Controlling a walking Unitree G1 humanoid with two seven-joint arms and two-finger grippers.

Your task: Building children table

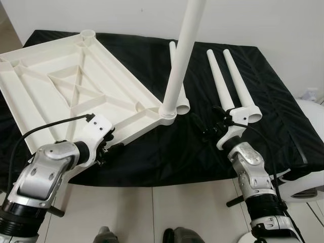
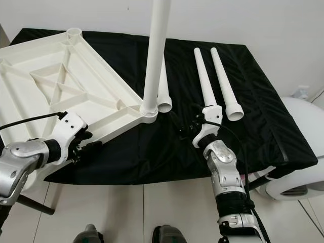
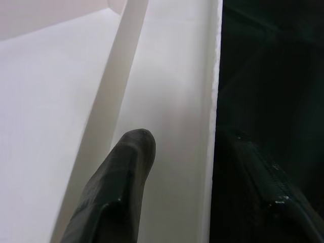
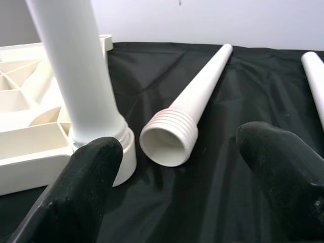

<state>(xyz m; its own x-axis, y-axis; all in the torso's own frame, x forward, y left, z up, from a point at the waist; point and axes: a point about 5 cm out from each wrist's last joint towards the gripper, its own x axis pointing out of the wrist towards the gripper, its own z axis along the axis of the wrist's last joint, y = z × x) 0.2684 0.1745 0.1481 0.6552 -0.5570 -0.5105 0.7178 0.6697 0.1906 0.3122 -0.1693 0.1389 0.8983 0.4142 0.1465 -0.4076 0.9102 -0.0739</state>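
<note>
Left claw (image 1: pixel 104 147): fingers straddle the near rim of the inverted table panel (image 1: pixel 66 86), one finger on the white ribbed underside, the other outside on the black side. It is open around that rim, not gripping the panel.

Right claw (image 4: pixel 177 177): wide open, holding nothing, fingers spread either side of the threaded mouth of a loose leg (image 4: pixel 195 104) that lies on the black cloth (image 1: pixel 202 157) just beside the panel's corner. In the head views this claw sits low over the cloth, between that leg and the two further loose legs (image 1: pixel 230 83), which lie side by side to the robot's right.

One fitted leg (image 1: pixel 182 55) stands upright in the corner socket nearest the right claw. A second socket (image 1: pixel 88 34) at the far corner is open. The panel lies tilted across the left part of the cloth-covered surface, its left edge overhanging.

Judgement: one of four legs seated; next is likely a grasp on the nearest loose leg.

Risks:
- Round, tapered leg may roll off the slick cloth or squirt out of the fingers if grasped off-centre.
- Right arm's swing could knock the upright leg, which may be only partly threaded.
- Left claw's hold is on a thin rim; a slip would let the overhanging panel shift.
</note>
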